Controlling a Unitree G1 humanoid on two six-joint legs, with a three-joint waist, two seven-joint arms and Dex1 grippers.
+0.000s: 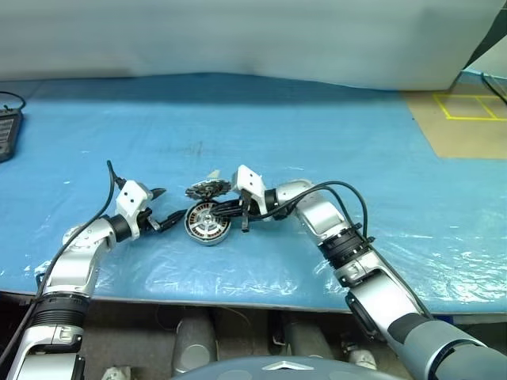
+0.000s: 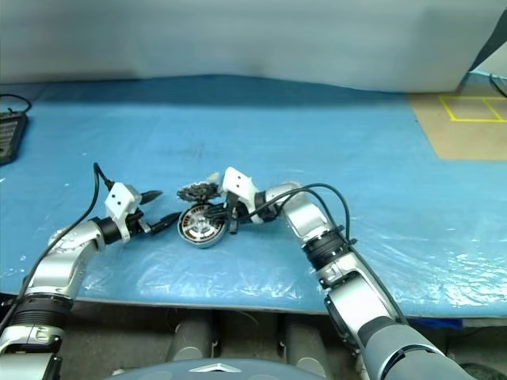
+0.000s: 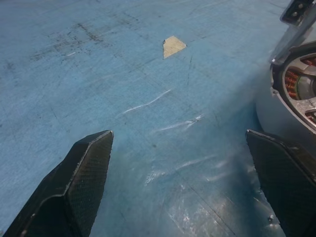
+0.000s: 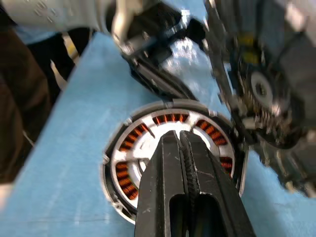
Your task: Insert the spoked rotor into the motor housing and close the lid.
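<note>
1. Motor housing (image 1: pixel 207 224): lies open face up on the blue table cover (image 1: pixel 333 142), near its front edge; copper windings ring a silver hub.
2. Lid (image 1: pixel 208 189): toothed disc just behind the housing, tilted, next to it.
3. Right gripper (image 4: pixel 180 140): fingers pressed together, empty, tips over the housing's centre.
4. Left gripper (image 1: pixel 169 208): fingers spread wide, holding nothing, one finger (image 3: pixel 289 182) just beside the housing wall.
5. Black device (image 1: pixel 6 133): at the cover's far left edge.
</note>
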